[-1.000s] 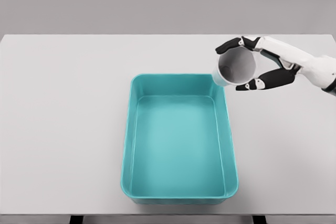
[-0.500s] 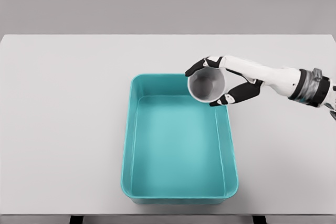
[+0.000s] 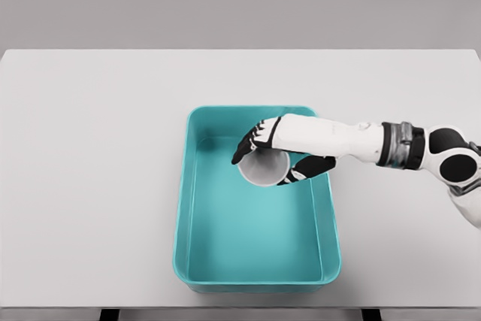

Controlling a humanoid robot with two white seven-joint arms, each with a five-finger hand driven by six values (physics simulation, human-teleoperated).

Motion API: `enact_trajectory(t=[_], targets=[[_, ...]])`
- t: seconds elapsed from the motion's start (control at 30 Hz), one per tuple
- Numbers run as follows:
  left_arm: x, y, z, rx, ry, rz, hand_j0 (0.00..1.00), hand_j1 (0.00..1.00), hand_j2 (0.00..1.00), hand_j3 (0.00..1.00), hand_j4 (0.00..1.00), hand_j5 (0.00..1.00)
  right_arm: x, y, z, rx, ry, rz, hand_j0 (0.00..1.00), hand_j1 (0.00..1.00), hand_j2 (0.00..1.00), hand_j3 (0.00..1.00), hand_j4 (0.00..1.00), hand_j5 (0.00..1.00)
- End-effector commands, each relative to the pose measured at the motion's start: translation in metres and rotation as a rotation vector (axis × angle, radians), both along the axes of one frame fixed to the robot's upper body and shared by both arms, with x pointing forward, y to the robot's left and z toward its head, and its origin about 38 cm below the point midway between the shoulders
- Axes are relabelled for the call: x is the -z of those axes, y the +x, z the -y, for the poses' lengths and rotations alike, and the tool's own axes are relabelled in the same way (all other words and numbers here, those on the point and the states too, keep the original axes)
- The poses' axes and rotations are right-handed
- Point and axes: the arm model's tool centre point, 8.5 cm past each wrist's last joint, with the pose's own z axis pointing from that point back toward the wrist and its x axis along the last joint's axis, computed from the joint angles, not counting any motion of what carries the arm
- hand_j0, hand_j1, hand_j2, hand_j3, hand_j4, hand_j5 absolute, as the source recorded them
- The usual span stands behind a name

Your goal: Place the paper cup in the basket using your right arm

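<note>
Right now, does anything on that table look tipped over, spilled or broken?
Nothing looks spilled or broken. The one thing askew is the white paper cup: it lies tilted on its side in the right hand, mouth facing the camera, over the far part of the teal plastic basket. The basket itself sits square on the white table.

**Count of things in view**

Counted: one teal basket (image 3: 329, 253), one white paper cup (image 3: 264, 168), one right hand (image 3: 282, 149) on one white arm (image 3: 361, 142), one white table (image 3: 90, 178). Saw no more than one of each.
</note>
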Motion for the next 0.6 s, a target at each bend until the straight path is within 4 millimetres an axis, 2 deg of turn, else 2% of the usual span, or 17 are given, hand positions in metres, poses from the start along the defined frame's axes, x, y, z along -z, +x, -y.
enact_trajectory(t=[0.0,0.03,0.07,0.4,0.47,0.53,0.57], targets=[[0.0,0.0,0.0,-0.001,0.0,0.0,1.0,1.0,1.0,1.0,1.0,1.0,0.002,-0.004,-0.003,-0.036,-0.015,0.034,0.77,0.77,0.77,0.77,0.77,0.77],[0.0,0.0,0.0,-0.001,0.0,0.0,1.0,1.0,1.0,1.0,1.0,1.0,0.003,-0.005,-0.003,-0.047,-0.022,0.052,0.84,0.84,0.84,0.84,0.84,0.84],[0.0,0.0,0.0,-0.001,0.0,0.0,1.0,1.0,1.0,1.0,1.0,1.0,0.002,-0.007,-0.003,-0.063,-0.024,0.068,1.0,1.0,1.0,1.0,1.0,1.0],[0.0,0.0,0.0,-0.001,0.0,0.0,1.0,1.0,1.0,1.0,1.0,1.0,0.0,-0.009,-0.003,-0.085,-0.016,0.089,1.0,1.0,1.0,1.0,1.0,1.0],[0.0,0.0,0.0,-0.001,0.0,0.0,1.0,1.0,1.0,1.0,1.0,1.0,-0.009,-0.005,0.001,-0.076,0.002,0.116,1.0,1.0,1.0,1.0,1.0,1.0],[0.0,0.0,0.0,-0.001,0.0,0.0,1.0,1.0,1.0,1.0,1.0,1.0,-0.027,0.0,0.013,-0.04,0.062,0.129,1.0,1.0,1.0,1.0,1.0,1.0],[0.0,0.0,0.0,0.001,0.0,0.0,1.0,1.0,1.0,1.0,1.0,1.0,-0.041,0.001,0.023,-0.031,0.157,0.096,1.0,1.0,1.0,1.0,1.0,1.0]])
